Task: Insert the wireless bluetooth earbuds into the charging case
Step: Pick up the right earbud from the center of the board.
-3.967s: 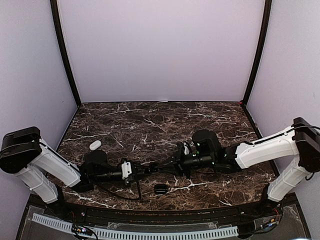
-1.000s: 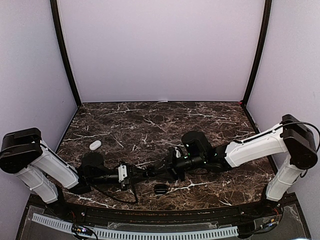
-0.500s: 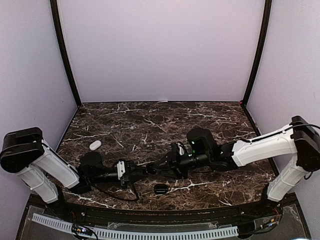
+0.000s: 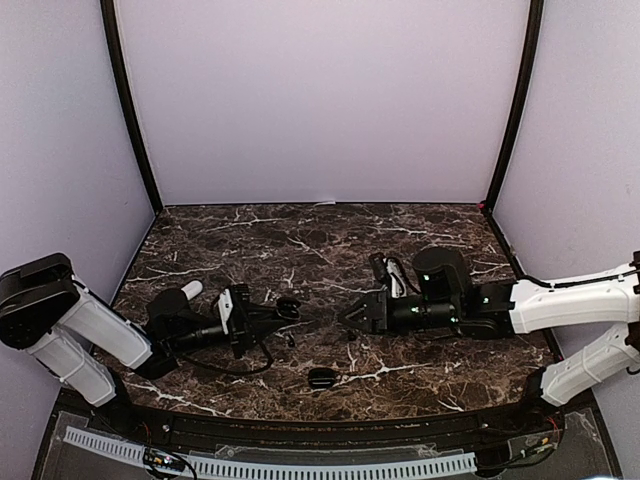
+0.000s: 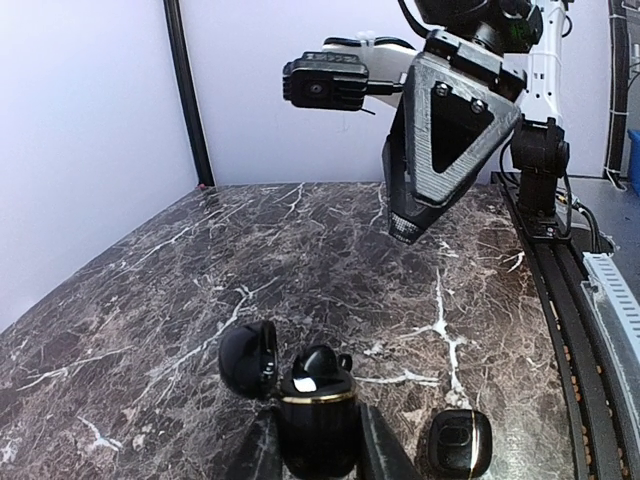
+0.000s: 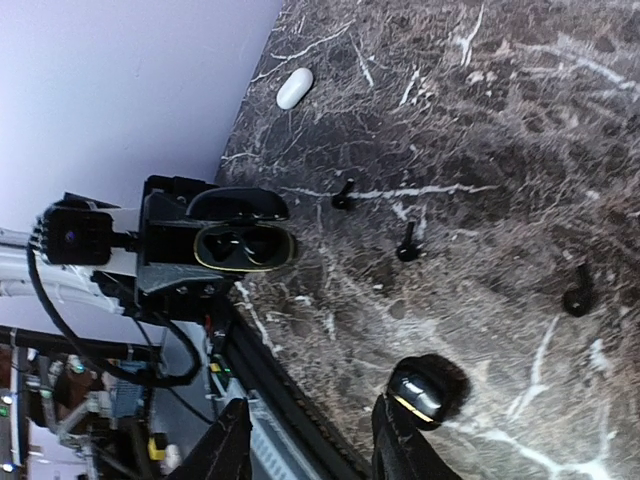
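Top view, left gripper (image 4: 275, 312): clamped tight on the open black charging case (image 4: 288, 306), left of centre over the marble worktop (image 4: 300, 240).
Top view, right gripper (image 4: 352, 314): points at the case from the right, near it but not touching.
Top view, white case (image 4: 190, 290): lies on the worktop beside the left arm.
Top view, closed black case (image 4: 321, 378): sits near the front edge, between the arms.
Left wrist view, charging case: upright between the two fingers, gold rim, lid swung open to its left.
Left wrist view, seated earbud (image 5: 318, 362): black, sits in the case's open top.
Left wrist view, right gripper: hangs tips-down over the worktop beyond the case.
Right wrist view, right gripper: fingers part-way apart, nothing between them.
Right wrist view, loose earbuds (image 6: 406, 243): three black ones lie apart from each other on the worktop, short of the held case.
Right wrist view, closed black case: just beside one finger.
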`<state>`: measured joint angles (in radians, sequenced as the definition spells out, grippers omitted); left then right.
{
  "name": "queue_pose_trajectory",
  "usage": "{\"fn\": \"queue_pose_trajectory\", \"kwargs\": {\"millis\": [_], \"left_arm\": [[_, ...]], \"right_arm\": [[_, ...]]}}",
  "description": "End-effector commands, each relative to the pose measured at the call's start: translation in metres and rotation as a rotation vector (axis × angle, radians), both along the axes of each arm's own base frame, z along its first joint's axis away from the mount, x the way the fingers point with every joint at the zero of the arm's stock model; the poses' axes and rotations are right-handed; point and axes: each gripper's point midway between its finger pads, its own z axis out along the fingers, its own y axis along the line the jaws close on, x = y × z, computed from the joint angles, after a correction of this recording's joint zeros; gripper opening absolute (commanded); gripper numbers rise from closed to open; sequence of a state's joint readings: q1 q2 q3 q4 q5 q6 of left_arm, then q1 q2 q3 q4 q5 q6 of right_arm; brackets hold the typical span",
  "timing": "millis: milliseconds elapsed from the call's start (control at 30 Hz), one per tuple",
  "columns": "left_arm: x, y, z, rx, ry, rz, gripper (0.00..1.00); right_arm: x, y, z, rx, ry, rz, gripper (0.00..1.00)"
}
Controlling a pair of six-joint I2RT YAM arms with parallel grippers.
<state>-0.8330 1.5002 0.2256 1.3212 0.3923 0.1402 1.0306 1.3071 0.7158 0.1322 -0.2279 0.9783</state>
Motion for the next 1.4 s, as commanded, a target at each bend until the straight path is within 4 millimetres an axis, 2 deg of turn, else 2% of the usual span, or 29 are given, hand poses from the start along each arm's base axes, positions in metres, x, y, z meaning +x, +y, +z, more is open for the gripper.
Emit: {"fn": "queue_pose_trajectory", "kwargs": {"millis": [0, 267, 467, 667, 933, 1100, 1233, 1367], "left_arm": [[0.003, 0.006, 0.014, -0.058, 0.021, 0.030, 0.17], [0.001, 0.012, 0.018, -0.069, -0.001, 0.048, 0.17], [-0.001, 0.008, 0.016, -0.069, 0.001, 0.018, 0.17], [0.000, 0.009, 0.016, -0.070, 0.004, 0.023, 0.17], [-0.001, 0.009, 0.016, -0.070, 0.004, 0.019, 0.17], [-0.002, 0.010, 0.017, -0.071, -0.002, 0.015, 0.17], [-0.003, 0.009, 0.017, -0.072, -0.003, 0.006, 0.17], [-0.004, 0.009, 0.019, -0.076, -0.007, 0.002, 0.17]], "right_arm": [[0.020, -0.022, -0.008, -0.100, -0.312, -0.004, 0.44], [0.037, -0.042, -0.038, -0.286, -0.431, -0.029, 0.41], [0.029, -0.047, -0.051, -0.245, -0.496, 0.003, 0.44], [0.028, -0.063, -0.088, -0.357, -0.504, 0.020, 0.43], [0.032, -0.065, -0.113, -0.441, -0.656, 0.001, 0.42], [0.035, -0.056, -0.116, -0.409, -0.751, -0.044, 0.41], [0.036, -0.050, -0.133, -0.440, -0.818, -0.037, 0.36], [0.036, -0.043, -0.143, -0.443, -0.889, -0.045, 0.36]]}}
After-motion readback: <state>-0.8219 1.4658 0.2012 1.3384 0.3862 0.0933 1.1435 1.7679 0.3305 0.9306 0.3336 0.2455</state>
